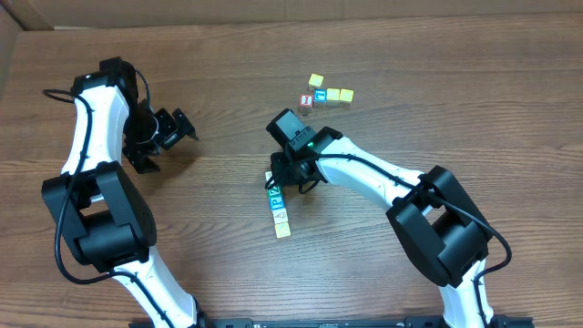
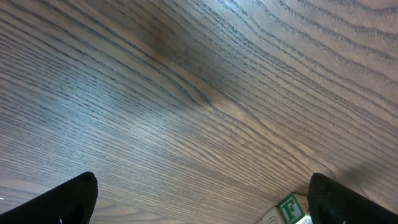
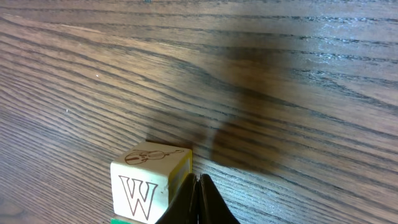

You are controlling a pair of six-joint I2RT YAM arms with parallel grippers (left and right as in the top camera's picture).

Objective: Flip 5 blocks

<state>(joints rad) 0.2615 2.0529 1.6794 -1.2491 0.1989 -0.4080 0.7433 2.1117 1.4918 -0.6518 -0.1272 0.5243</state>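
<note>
The blocks lie in a short row near the table's middle: a blue-faced one (image 1: pixel 273 194), two whitish ones (image 1: pixel 278 206) (image 1: pixel 281 218) and a cream one (image 1: pixel 283 230). My right gripper (image 1: pixel 279 176) is shut at the row's far end, its arm covering whatever lies there. In the right wrist view its shut tips (image 3: pixel 199 186) rest against the yellow side of a whitish "W" block (image 3: pixel 149 186) with a violin drawing on top; they hold nothing. My left gripper (image 1: pixel 184 128) hangs open far to the left, empty. Between its fingers (image 2: pixel 200 180) is bare wood, and a green "F" block (image 2: pixel 289 207) peeks in beside the right finger.
A separate cluster sits at the back: yellow cubes (image 1: pixel 315 81) (image 1: pixel 340 95), a blue-letter cube (image 1: pixel 320 96) and a red-letter cube (image 1: pixel 306 102). The right arm (image 1: pixel 383 178) stretches over the table from the front right. The table's back edge (image 1: pixel 291 20) is far off.
</note>
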